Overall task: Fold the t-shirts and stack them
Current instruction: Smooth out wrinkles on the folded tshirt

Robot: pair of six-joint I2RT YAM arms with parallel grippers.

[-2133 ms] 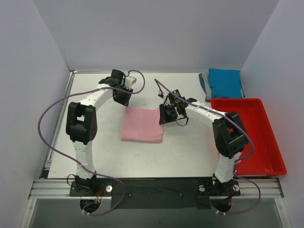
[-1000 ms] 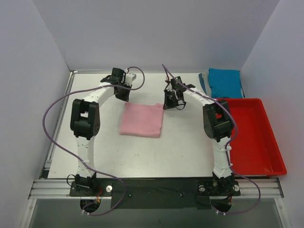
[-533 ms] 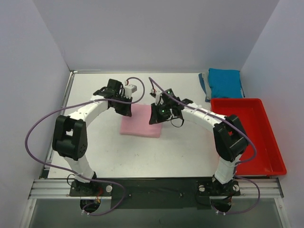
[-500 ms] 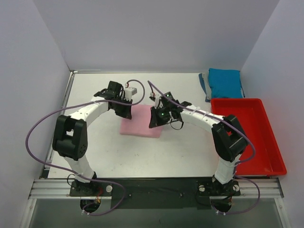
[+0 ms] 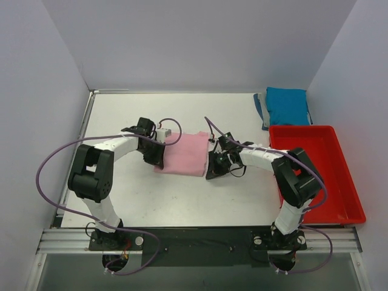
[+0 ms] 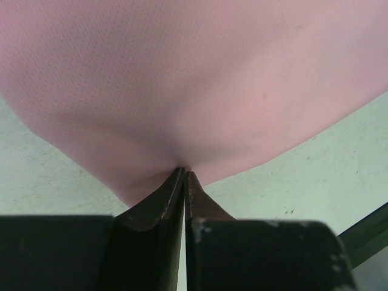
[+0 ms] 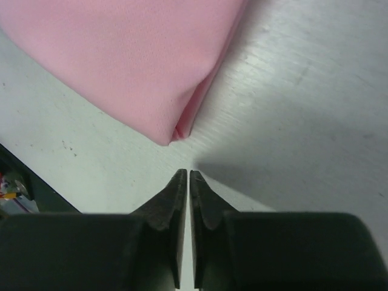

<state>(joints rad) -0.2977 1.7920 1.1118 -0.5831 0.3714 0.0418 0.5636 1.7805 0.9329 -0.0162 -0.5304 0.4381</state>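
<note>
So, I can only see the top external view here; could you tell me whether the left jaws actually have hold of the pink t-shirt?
Observer: Yes. In the left wrist view the left gripper is shut on the pink t-shirt; the cloth's edge puckers into the tips.
Operator: Thank you. Is the right one gripping it too?
Observer: No. The right gripper is shut on nothing, with a strip of bare table between its tips and the shirt's corner.
Operator: Does that corner look tidy?
Observer: It lies flat, and the right wrist view shows folded layers stacked at its edge.
</note>
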